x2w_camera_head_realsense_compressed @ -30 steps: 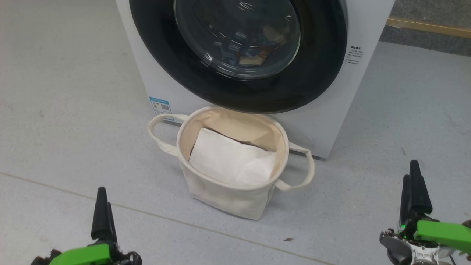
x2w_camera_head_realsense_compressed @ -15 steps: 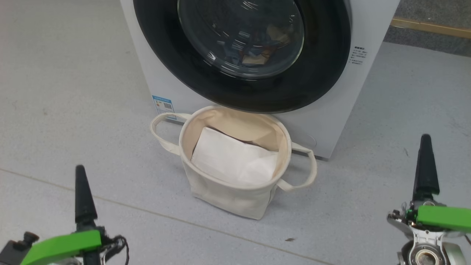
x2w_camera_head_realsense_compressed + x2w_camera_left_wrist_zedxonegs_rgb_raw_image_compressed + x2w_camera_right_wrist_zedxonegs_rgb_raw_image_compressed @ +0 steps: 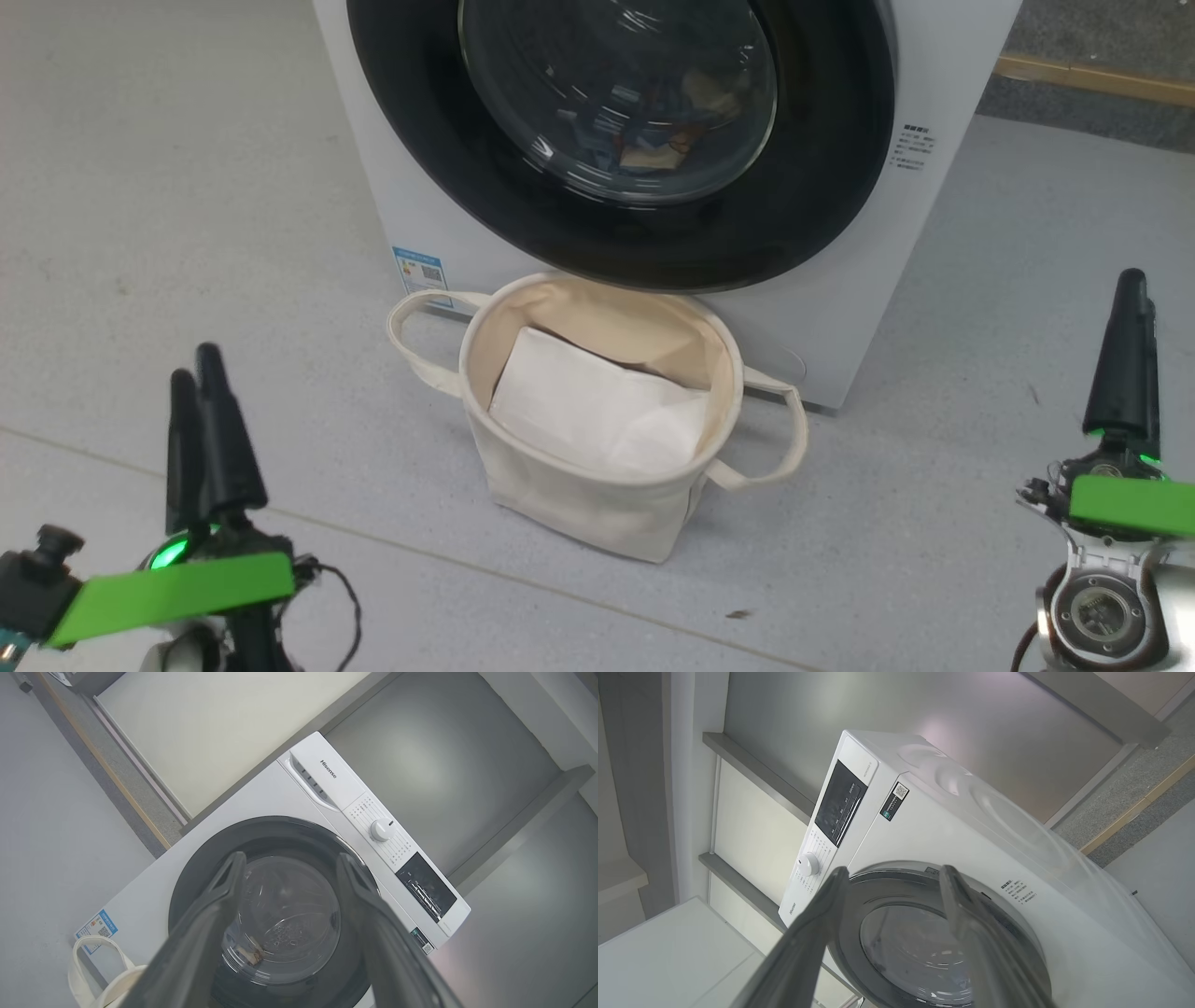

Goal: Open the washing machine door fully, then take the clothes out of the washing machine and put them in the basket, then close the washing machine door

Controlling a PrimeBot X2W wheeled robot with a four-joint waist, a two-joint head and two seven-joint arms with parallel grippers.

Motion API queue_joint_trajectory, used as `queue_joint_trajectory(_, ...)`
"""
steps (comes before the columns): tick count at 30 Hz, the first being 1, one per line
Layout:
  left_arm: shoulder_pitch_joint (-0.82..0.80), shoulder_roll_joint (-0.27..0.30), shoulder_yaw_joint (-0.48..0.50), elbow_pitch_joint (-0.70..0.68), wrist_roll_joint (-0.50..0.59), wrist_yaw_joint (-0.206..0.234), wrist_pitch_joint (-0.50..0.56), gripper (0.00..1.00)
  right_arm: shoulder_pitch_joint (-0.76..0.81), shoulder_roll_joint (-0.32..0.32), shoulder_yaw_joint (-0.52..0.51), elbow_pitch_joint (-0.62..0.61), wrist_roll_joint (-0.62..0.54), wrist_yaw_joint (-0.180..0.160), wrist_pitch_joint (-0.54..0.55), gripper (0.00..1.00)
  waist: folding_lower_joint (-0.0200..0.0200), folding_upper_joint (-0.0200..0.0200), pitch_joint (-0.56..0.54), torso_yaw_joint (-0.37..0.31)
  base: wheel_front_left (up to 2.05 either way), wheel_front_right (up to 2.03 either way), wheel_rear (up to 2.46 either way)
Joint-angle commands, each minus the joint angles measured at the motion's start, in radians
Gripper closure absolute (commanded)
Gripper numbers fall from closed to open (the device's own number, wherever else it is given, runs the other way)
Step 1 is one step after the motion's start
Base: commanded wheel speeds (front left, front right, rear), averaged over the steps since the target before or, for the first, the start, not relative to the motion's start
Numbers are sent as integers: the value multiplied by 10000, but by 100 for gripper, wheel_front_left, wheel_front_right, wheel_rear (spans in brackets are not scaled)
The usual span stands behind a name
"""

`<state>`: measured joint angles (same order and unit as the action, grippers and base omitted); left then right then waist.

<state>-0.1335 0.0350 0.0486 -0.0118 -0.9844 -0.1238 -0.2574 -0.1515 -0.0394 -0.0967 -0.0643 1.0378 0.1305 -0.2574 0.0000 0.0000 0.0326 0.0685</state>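
Inspector: Washing machine door [image 3: 616, 140], status?
Assessor: Shut, upper centre. Rigid, glossy, likely slippery, so take its rim edge. Left end effector [image 3: 192, 362] and right end effector [image 3: 1137, 280] spread wide, empty, lower corners.

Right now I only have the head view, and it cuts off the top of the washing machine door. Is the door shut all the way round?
Observer: In the left wrist view the washing machine door looks shut. Its black rim lies against the front of the washing machine, with no gap at the top.
Operator: Both grippers show edge-on for me. Are the jaws open?
Observer: The left gripper has its jaws spread wide, with nothing between them.
Operator: And the right?
Observer: The right gripper is the same: jaws wide apart and empty, aimed toward the door.
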Motion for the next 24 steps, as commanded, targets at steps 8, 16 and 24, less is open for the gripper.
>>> queue_joint_trajectory(8,-538,152,-422,-1071,2640,158,-44,0,-733,-108,206,-287,-2038,2,-44,0,0,0,-231,46,0,0,0)
queue_joint_trajectory(16,-587,152,-1153,-1310,4514,514,-44,0,-827,-108,499,-372,-3838,2,-44,0,0,0,-288,67,0,0,0)
queue_joint_trajectory(24,-735,152,-1873,-523,6095,849,-44,0,-848,-110,1043,-224,-6005,2,-44,0,0,0,-265,-4,0,0,0)
